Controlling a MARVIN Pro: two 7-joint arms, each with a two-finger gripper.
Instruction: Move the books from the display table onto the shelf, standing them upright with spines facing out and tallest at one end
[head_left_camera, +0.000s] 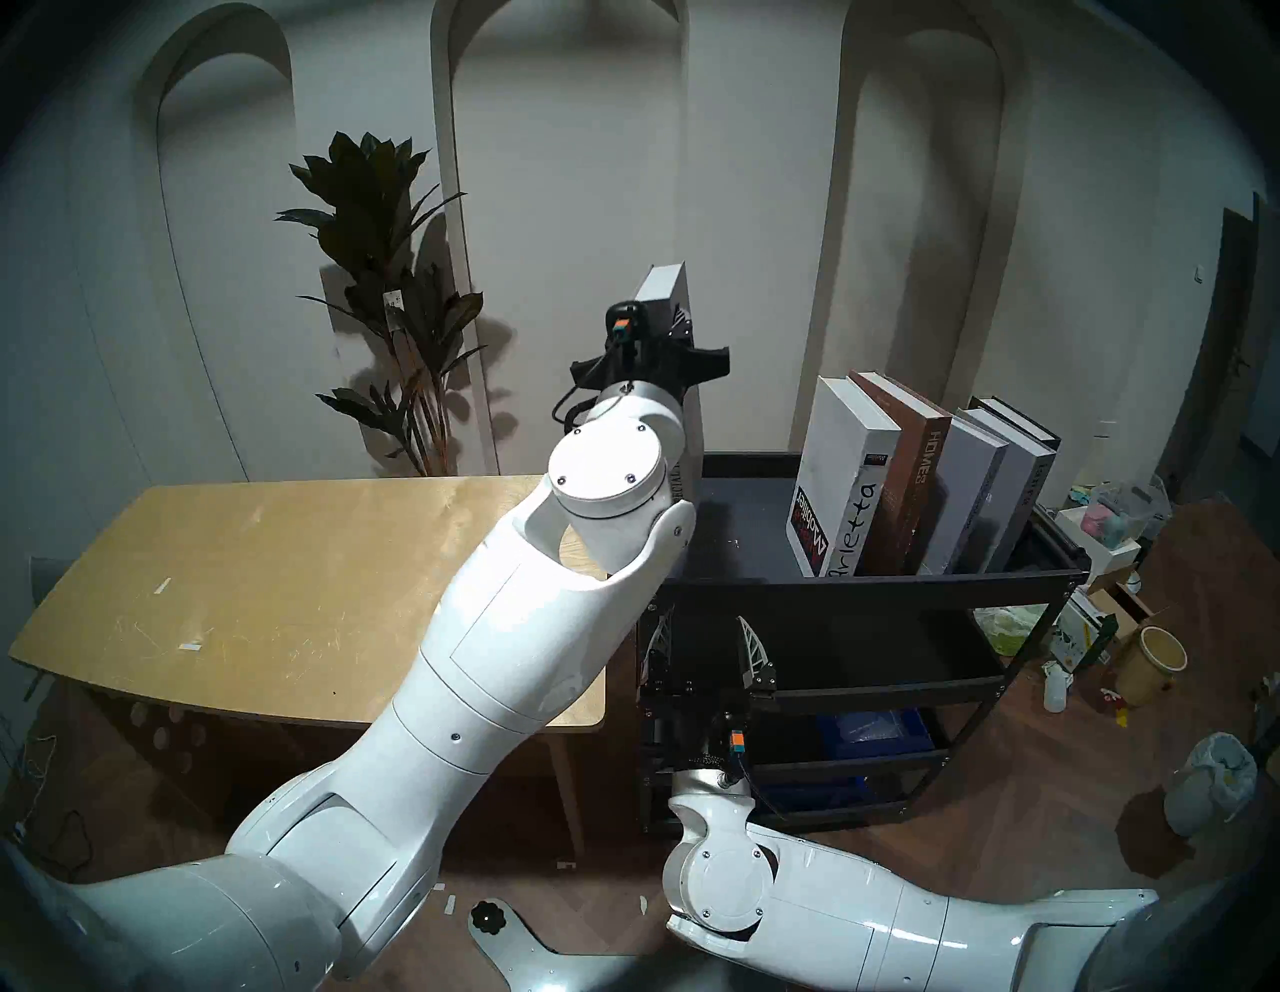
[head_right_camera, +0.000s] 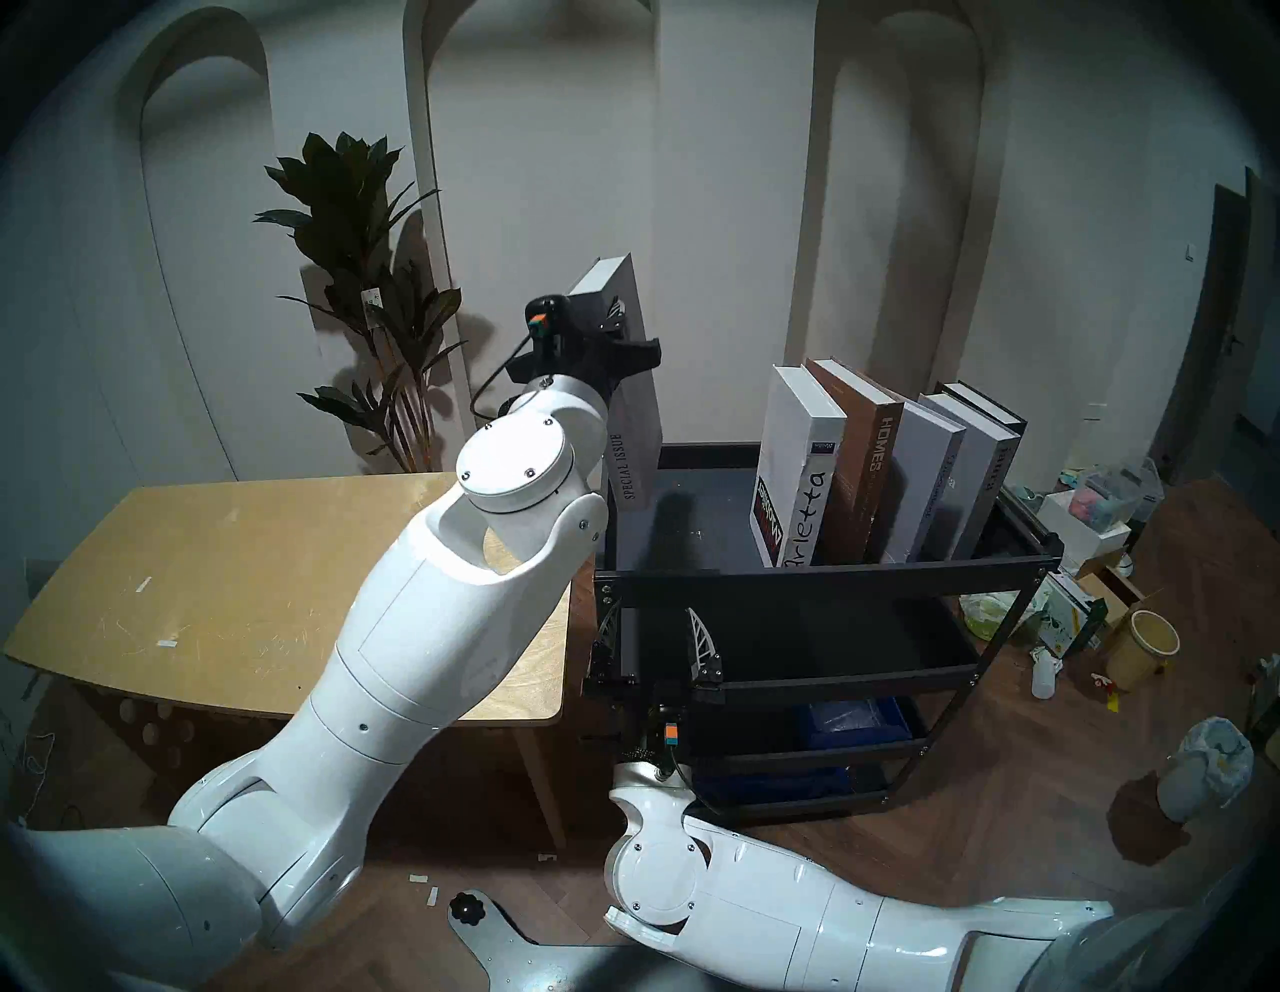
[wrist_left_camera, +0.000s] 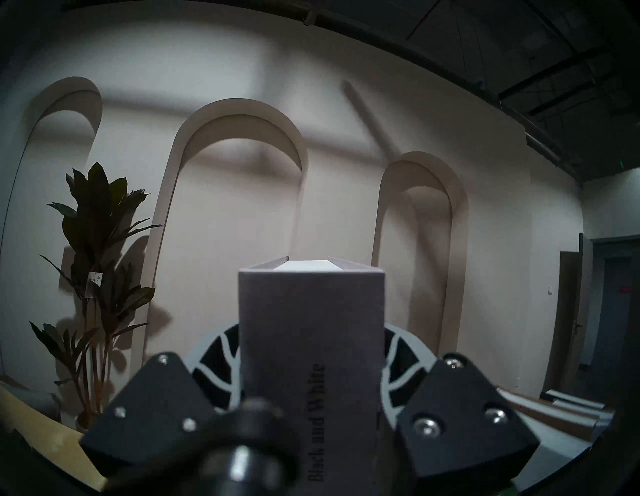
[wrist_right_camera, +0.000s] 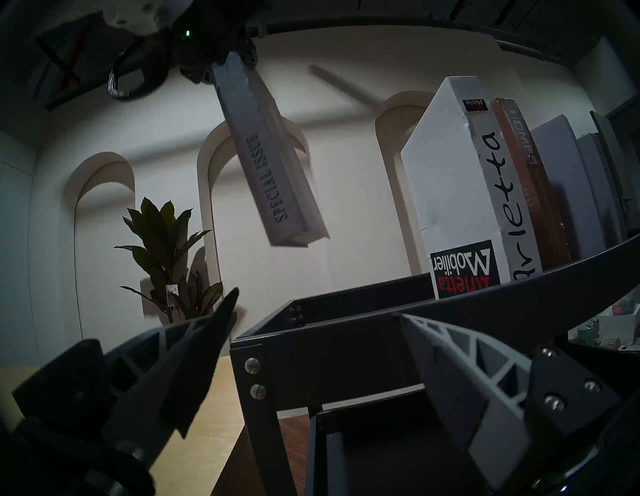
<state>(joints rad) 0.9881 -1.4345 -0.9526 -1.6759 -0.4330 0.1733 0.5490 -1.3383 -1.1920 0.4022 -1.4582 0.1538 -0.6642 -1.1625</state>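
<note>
My left gripper (head_left_camera: 675, 319) is shut on the grey "Special Issue" book (head_right_camera: 627, 457), holding it upright in the air over the left end of the shelf (head_left_camera: 866, 589). In the left wrist view the book (wrist_left_camera: 311, 311) stands between both fingers (wrist_left_camera: 401, 367), spine towards the camera. Several books lean rightward on the shelf's top tray: white "Arletta" (head_left_camera: 838, 478), brown "HOMES" (head_left_camera: 914, 471), then grey and black ones. My right gripper (head_left_camera: 703, 637) is open and holds nothing, low in front of the shelf's left front corner (wrist_right_camera: 263, 346). The display table (head_left_camera: 242, 589) lies left, under my left arm.
A tall potted plant (head_left_camera: 395, 291) stands behind the table against the arched wall. Right of the shelf the floor holds boxes, a yellow bucket (head_left_camera: 1153, 665) and a white bagged bin (head_left_camera: 1215, 776). A blue crate (head_left_camera: 873, 734) sits on a lower tier.
</note>
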